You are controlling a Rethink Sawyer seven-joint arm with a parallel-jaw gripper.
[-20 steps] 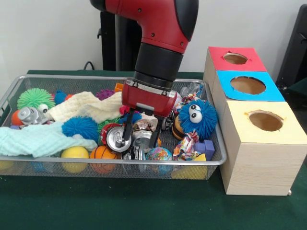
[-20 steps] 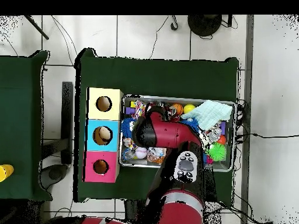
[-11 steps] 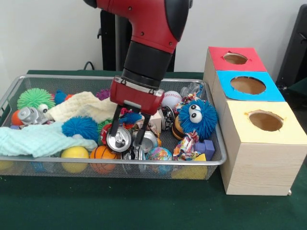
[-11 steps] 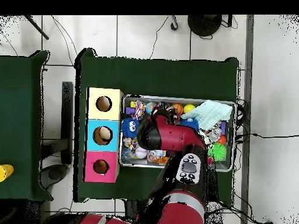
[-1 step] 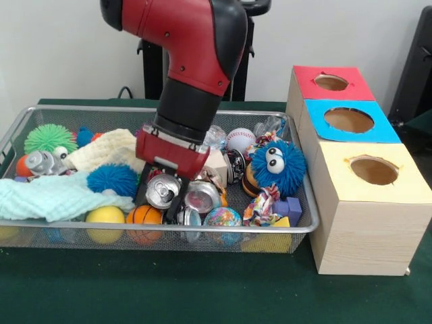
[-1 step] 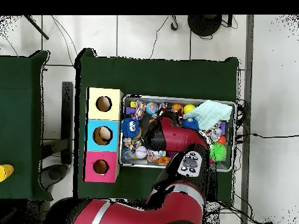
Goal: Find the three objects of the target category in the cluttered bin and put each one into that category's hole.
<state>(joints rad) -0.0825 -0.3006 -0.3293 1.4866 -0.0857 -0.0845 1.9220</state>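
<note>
my hand [image 5: 162, 194] is down in the wire bin [image 5: 307, 226], open around a silver can [image 5: 163, 191] whose top end with the pull tab faces the front camera. one black finger [image 5: 143, 190] shows on one side of the can and the other sits against its opposite side. the can is tilted, lying on the clutter. right beside it, touching or nearly so, lies a second can [image 5: 202, 196] with a reddish top, and a third crushed can [image 5: 42, 163] lies well apart from my hand at the bin's far end, next to a green spiky ball [image 5: 49, 138]. just under my hand are a small basketball [image 5: 144, 215] and a yellow ball [image 5: 104, 216]; a blue fuzzy ball [image 5: 112, 179] and a pale cloth [image 5: 54, 196] lie close by on that side. on the other side of my hand sit a baseball [image 5: 240, 140] and a blue googly-eyed puff [image 5: 277, 166]. beyond the puff, outside the bin on the green table [image 5: 202, 290], stands the wooden box [image 5: 364, 229] with three holes, under a yellow top [image 5: 373, 170], a blue top [image 5: 348, 120] and a red top [image 5: 331, 82]. in the overhead view my arm [image 6: 175, 137] covers the middle of the bin, so the can is hidden there.
</note>
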